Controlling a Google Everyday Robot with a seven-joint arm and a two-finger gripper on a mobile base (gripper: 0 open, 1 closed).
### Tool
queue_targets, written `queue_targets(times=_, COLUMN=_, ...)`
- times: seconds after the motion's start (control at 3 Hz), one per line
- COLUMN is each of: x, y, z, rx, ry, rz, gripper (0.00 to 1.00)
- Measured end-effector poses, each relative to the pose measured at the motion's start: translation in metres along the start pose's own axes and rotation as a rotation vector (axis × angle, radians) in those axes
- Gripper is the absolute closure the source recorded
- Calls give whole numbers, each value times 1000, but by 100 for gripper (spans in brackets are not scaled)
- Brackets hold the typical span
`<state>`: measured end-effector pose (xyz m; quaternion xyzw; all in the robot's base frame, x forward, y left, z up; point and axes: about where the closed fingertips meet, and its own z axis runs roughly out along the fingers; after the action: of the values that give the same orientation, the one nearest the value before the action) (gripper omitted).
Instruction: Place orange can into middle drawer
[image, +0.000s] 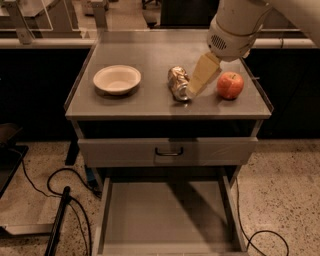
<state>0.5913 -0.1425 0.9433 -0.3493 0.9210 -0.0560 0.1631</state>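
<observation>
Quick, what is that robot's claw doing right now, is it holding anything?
Gripper: open or closed cannot be told; it sits low at the right side of the small orange-gold metal can, which lies on the grey cabinet top.

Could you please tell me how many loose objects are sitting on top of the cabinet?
3: a white bowl at left, the orange can on its side mid-top, an apple at right. The gripper hovers beside the can.

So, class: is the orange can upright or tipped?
Tipped: the orange can lies on its side, silver end towards camera; claw beside it.
</observation>
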Motion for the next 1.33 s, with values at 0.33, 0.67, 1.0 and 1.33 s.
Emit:
queue_targets(times=0.33, x=-3, y=3, z=5, rx=-26, ry=-22, rz=6, gripper=0)
queue_targets(times=0.67, x=-52, y=35, z=35, rx=-28, ry=-25, rz=16, gripper=0)
queue_targets(times=1.0, x=-52, y=35, z=35, rx=-28, ry=-25, rz=16, gripper=0)
queue_targets(times=1.33, x=-61, y=19, z=45, rx=-24, ry=-49, rz=73, gripper=0)
